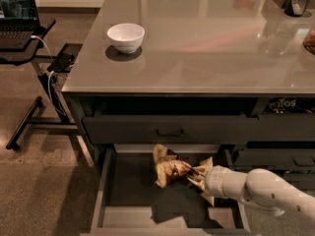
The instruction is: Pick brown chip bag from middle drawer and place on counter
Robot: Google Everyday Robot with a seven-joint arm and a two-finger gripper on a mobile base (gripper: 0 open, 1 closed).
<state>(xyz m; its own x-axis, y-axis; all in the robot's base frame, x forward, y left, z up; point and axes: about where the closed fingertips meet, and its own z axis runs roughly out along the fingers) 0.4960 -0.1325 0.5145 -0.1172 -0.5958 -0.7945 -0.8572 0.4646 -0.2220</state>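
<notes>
Softness should govern the handling here: the crinkly dark brown chip bag with cream-tan ends looks light, air-filled and slippery. It would likely crumple or slide under pressure, so a hold on a flat sealed end seems safer than one on the puffed middle. The bag stands tilted and creased with a tan end raised; its lettering is too small to read. It sits just left of the cream-coloured pincer, its near end held in it. The pincer is pinching the bag. Both are above the wide, shallow dark grey drawer, which is pulled out. The glossy grey-brown surface lies above and beyond the pincer, with a round white ceramic bowl well up-left.
</notes>
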